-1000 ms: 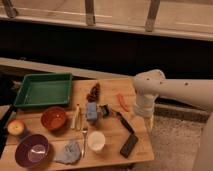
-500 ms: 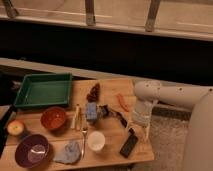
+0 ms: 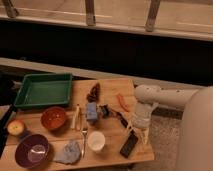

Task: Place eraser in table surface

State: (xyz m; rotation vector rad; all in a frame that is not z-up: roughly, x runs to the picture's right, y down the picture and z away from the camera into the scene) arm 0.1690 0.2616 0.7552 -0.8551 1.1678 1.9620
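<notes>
The eraser [image 3: 129, 144], a small flat black block, lies on the table surface [image 3: 112, 157] near its front right corner, just right of the white cup [image 3: 96, 141]. My gripper [image 3: 137, 133] hangs from the white arm [image 3: 165, 96] at the right. It points down, just above and slightly behind the eraser. Its white fingers [image 3: 146, 137] stand spread apart with nothing between them. A thinner black stick-like object [image 3: 120, 119] lies just left of the gripper.
A green tray [image 3: 44, 90] sits at the back left. An orange bowl [image 3: 53, 118], purple bowl [image 3: 32, 150], apple [image 3: 16, 127], grey cloth [image 3: 68, 151], blue object [image 3: 91, 111], brown item [image 3: 93, 92] and red item [image 3: 122, 101] are spread over the table. The table's right edge is beside the gripper.
The arm has moved down and toward the front edge, bringing the gripper closer to the eraser. The eraser has not moved.
</notes>
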